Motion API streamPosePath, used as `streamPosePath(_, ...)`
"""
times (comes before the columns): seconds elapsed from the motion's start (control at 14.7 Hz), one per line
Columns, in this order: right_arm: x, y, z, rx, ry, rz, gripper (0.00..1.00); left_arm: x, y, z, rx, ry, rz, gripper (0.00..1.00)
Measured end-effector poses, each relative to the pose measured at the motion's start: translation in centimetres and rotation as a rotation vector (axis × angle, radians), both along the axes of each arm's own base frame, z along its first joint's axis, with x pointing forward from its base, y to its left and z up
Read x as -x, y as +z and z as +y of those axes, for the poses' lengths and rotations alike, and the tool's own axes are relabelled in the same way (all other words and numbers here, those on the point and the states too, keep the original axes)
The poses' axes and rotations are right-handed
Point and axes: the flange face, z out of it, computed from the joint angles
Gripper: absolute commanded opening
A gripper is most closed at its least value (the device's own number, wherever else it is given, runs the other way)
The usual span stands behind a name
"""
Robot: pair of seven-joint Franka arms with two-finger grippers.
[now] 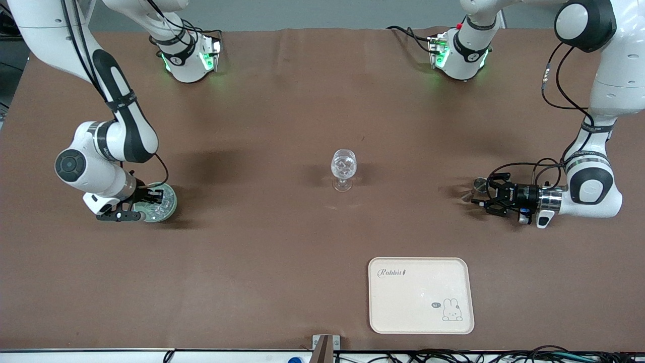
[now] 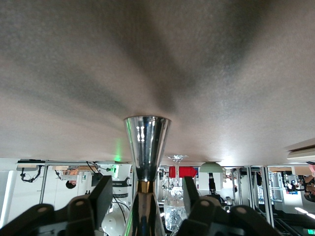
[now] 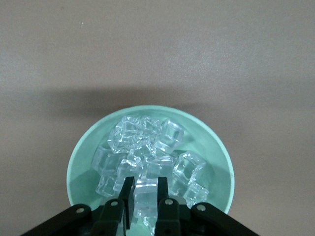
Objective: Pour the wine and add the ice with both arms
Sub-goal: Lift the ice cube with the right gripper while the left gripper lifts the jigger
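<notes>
A pale green bowl (image 1: 172, 205) full of ice (image 1: 160, 207) stands toward the right arm's end of the table. My right gripper (image 1: 149, 200) reaches down into it. In the right wrist view the bowl (image 3: 78, 162) holds several ice cubes (image 3: 167, 135), and the gripper (image 3: 146, 189) is closed on one cube (image 3: 146, 199). A clear stemmed glass (image 1: 343, 169) with glittering chunks inside stands mid-table. My left gripper (image 1: 479, 194) is low at the left arm's end, open around a shiny metal cup (image 1: 477, 185). In the left wrist view the cup (image 2: 146, 140) stands between its separated fingers (image 2: 101, 196).
A cream rectangular tray (image 1: 421, 295) with a rabbit print lies nearer the front camera than the glass, toward the left arm's side. The table has a brown cloth (image 1: 262, 126). The glass also shows in the left wrist view (image 2: 174, 206).
</notes>
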Motion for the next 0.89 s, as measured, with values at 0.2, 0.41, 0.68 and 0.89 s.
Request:
streamPosePath(0.2, -1.0, 2.2, -0.1, 0.000, -0.007, -0.016, 0.05, 0.0, -0.2, -0.2, 0.002, -0.002, 0.003, 0.59)
streamPosePath(0.41, -3.0, 7.8, -0.9, -0.001, -0.020, -0.031, 0.05, 0.1, -0.5, -0.3, 0.004, -0.002, 0.007, 0.55)
streamPosePath(0.68, -5.2, 16.2, -1.3, 0.000, -0.024, -0.109, 0.05, 0.1, -0.6, -0.3, 0.004, -0.002, 0.008, 0.47)
streamPosePath(0.89, -5.5, 22.9, -1.1, -0.005, -0.024, -0.094, 0.06, 0.2, -0.8, -0.3, 0.004, -0.001, 0.010, 0.38)
